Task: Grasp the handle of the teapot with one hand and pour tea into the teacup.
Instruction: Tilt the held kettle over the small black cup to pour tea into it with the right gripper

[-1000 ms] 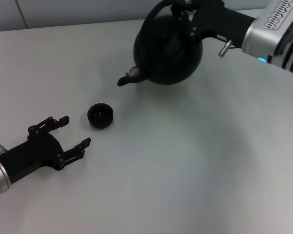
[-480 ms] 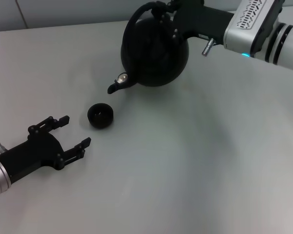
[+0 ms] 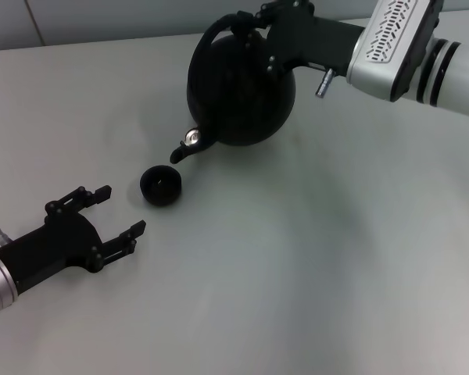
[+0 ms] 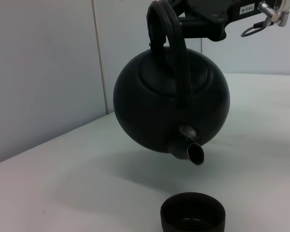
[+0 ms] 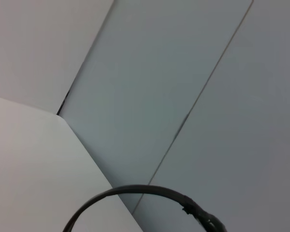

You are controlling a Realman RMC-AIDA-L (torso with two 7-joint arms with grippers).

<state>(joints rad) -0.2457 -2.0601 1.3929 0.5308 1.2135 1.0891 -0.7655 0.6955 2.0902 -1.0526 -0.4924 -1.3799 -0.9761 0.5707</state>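
Right tool (image 3: 275, 23) pinching handle (image 3: 211, 35), teapot (image 3: 241, 92) airborne; spout short of teacup (image 3: 161, 185), spill risk. Left tool (image 3: 113, 219) spread, idle.

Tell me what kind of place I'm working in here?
Most likely a lab or test bench, not a kitchen. The table is plain pale grey, backed by bare panelled walls, and it carries only the teacup.
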